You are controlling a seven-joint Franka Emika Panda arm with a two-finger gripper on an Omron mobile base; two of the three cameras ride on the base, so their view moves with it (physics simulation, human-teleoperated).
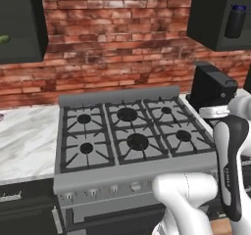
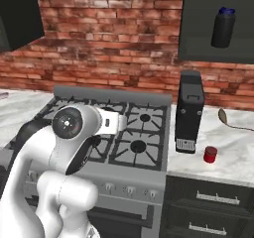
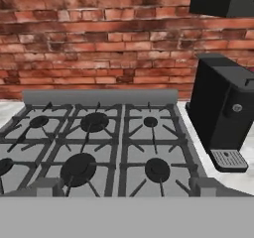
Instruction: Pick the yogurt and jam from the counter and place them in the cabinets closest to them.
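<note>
The jam [image 2: 210, 154] is a small red jar with a red lid. It stands on the white marble counter [image 2: 233, 155] right of the stove, just in front of the coffee machine. The yogurt is out of view. My gripper [image 3: 126, 188] hovers open over the stove's front edge, its fingertips [image 3: 47, 186] far apart with nothing between them. It is well to the left of the jam. Black wall cabinets hang to the upper right [image 2: 198, 33] and upper left [image 1: 19, 28]. The right one stands open with a dark bottle [image 2: 223, 28] inside.
A grey gas stove [image 1: 132, 136] with several burners fills the middle. A tall black coffee machine [image 2: 190, 112] stands on the counter to its right, between my gripper and the jam. A wooden spoon [image 2: 229, 119] lies behind the jam. More counter [image 1: 24, 136] stretches left of the stove.
</note>
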